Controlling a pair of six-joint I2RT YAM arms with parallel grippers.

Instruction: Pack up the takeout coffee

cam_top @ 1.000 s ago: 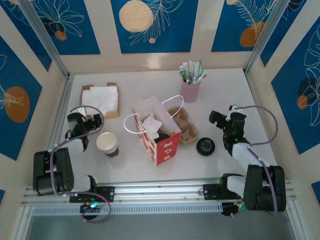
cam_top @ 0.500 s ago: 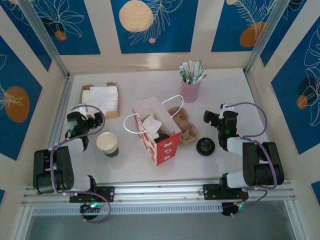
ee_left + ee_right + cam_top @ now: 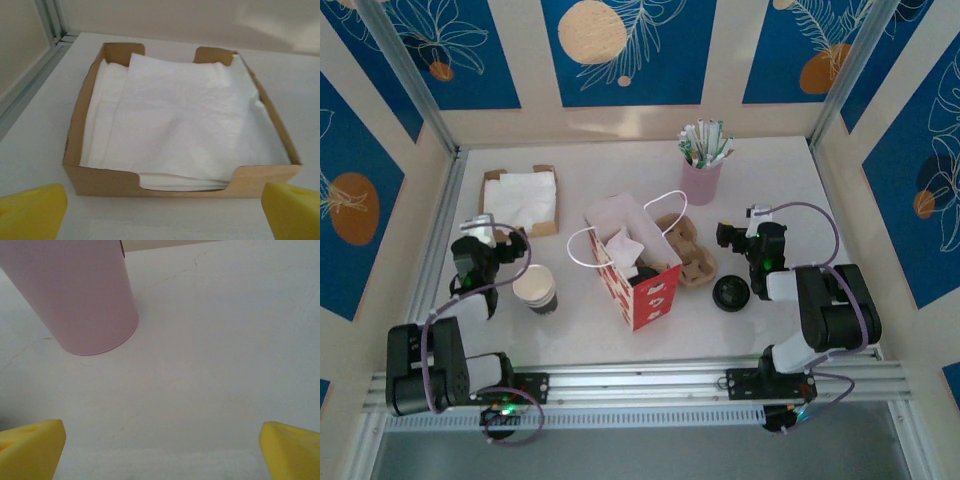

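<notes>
Cup (image 3: 534, 287) stands upright on the counter (image 3: 770, 170), just right of the left fingers (image 3: 30, 210) and behind their tips, close to the wrist. The bag (image 3: 635, 265) is further right. No lid is on the cup and its white inside shows; cannot tell if it is filled. It is paper, so likely light, with thin walls that dent under a hard squeeze. Best hold is probably across the dark side band below the rim, gentle and kept upright in case of liquid. The flat lid (image 3: 731, 293) lies apart on the counter, past the bag and carrier (image 3: 685, 255), behind and left of the right fingers (image 3: 30, 442).

Left arm is folded low with the forearm reaching away from the base and the wrist level. Left fingers are spread wide with nothing between them, aimed at the napkin box (image 3: 175, 180) straight ahead, not at the cup. It looks like this arm must turn right to reach the cup.

Right arm has its elbow tucked back and the forearm low, angled far-left. Right fingers are spread wide and hold nothing. The pink cup (image 3: 75, 295) stands ahead, left of centre, apart from them.
</notes>
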